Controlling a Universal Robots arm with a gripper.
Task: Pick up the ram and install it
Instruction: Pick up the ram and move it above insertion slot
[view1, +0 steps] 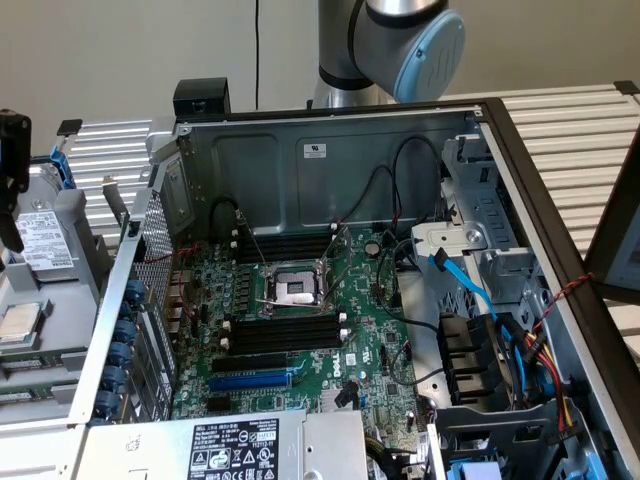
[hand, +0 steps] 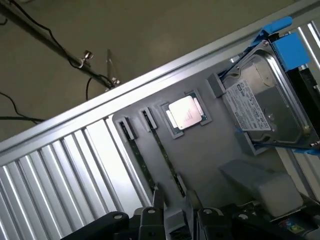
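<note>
Nearest us, the claw (hand: 175, 207) hangs with its jaws slightly open, gripping nothing, over one end of the ram (hand: 162, 150) — the stick stands on edge in a groove of the grey tray (hand: 210, 155), likely so the claw can straddle it. Farther along the tray lie a processor (hand: 186, 112) and a hard drive (hand: 265, 107). A slatted tabletop (hand: 60, 170) carries the tray — and the open computer case (view1: 280, 170).
</note>
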